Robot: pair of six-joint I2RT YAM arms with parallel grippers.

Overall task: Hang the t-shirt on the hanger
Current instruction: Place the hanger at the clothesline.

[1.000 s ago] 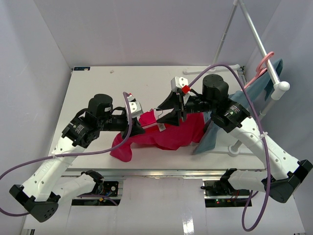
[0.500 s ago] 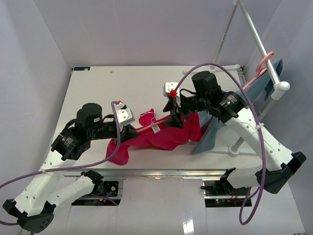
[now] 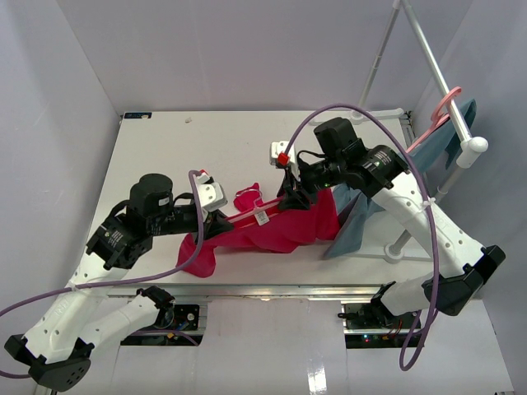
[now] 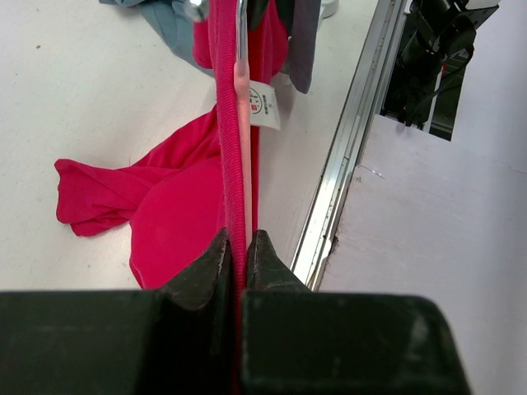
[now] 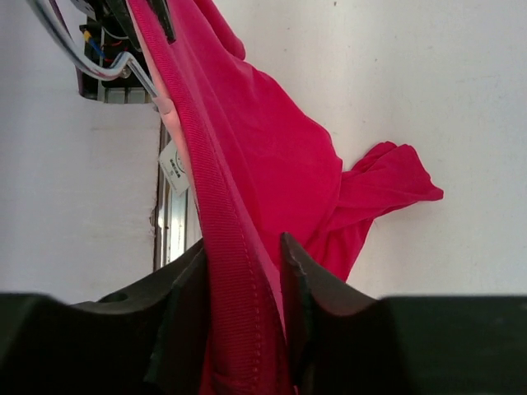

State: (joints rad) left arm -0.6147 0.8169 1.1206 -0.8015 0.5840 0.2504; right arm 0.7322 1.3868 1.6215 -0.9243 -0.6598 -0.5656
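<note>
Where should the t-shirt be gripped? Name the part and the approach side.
Probably the ribbed collar band of the t-shirt. It runs taut between the left gripper and the right gripper and is thick enough to pinch. Come from above, jaws straddling it, on the stretch past the white label. The body lies slack on the table.

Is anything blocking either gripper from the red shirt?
Nothing visible. The left gripper pinches the t-shirt collar, with the hanger arm against it; the right gripper has the same collar band between its jaws.
</note>
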